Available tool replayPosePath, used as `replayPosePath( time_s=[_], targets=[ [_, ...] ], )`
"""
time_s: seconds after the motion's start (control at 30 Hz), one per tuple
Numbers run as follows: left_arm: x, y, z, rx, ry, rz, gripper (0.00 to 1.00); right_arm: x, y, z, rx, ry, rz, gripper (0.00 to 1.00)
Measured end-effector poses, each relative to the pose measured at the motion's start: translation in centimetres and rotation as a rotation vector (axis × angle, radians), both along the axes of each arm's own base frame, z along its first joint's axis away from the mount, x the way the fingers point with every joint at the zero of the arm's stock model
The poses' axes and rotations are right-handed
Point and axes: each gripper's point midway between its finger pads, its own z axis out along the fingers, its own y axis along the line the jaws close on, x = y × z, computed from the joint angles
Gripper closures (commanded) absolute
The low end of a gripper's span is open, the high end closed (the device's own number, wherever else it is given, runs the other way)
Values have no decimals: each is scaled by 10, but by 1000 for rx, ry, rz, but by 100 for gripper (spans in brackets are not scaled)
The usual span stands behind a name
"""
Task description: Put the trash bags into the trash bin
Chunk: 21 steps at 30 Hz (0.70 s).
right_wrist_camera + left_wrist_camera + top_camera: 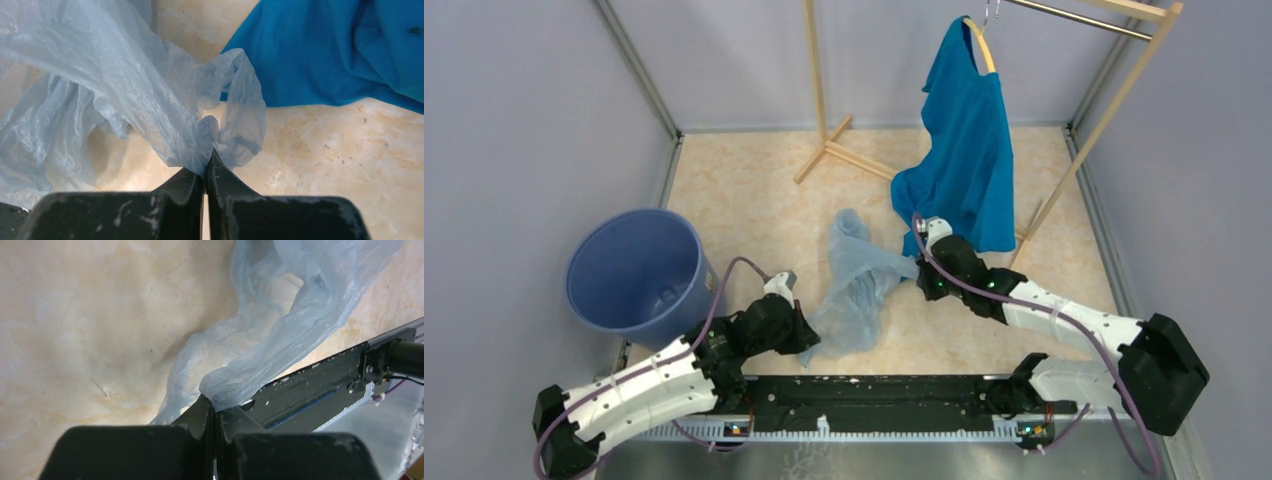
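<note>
The pale blue-grey trash bag (856,285) hangs stretched and crinkled between my two grippers over the middle of the floor. My left gripper (809,340) is shut on the bag's near lower edge; in the left wrist view the film (260,347) bunches at the closed fingertips (214,407). My right gripper (921,268) is shut on the bag's right edge; in the right wrist view the plastic (125,95) is pinched at the gripper (206,162). The round blue trash bin (636,272) stands upright at the left, its mouth open, behind my left arm.
A bright blue T-shirt (964,150) hangs on a hanger from a wooden rack (824,140) at the back right, its hem close behind my right gripper; it also shows in the right wrist view (340,50). Grey walls enclose the floor. A black rail (874,395) runs along the near edge.
</note>
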Motion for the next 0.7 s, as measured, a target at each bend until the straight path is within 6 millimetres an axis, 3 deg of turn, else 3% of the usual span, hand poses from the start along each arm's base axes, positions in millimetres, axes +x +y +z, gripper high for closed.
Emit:
replayPosePath(
  time_s=[0.13,0.23,0.3,0.33,0.37,0.43,0.5,0.57,0.6,0.63,0.7],
  targets=[
    [26,-7,30,61,-99,9,100,9,15,3,5,44,-11,100],
    [71,-30,92,123,-228,4,100,38,38,36,11,35,-16,100],
    [117,-50,157,138,-328,31,100,68,63,88,33,-16,-9,100],
    [143,-57,194,136,-388,53,100,84,74,123,54,-58,-3,100],
    [172,-63,242,121,-477,79,100,97,85,160,86,-115,3,100],
    [208,-66,336,68,-664,118,100,114,102,271,225,-311,28,100],
    [211,-56,421,-18,-868,142,100,98,94,356,353,-491,62,100],
    [189,-36,467,-85,-1005,157,100,64,76,407,449,-625,105,100],
    [174,-22,479,-111,-1058,167,100,43,65,422,496,-685,130,100],
    [161,-8,477,-123,-1091,179,100,18,52,429,547,-739,158,100],
    [143,15,455,-121,-1093,208,100,-2,34,423,589,-783,160,100]
  ],
)
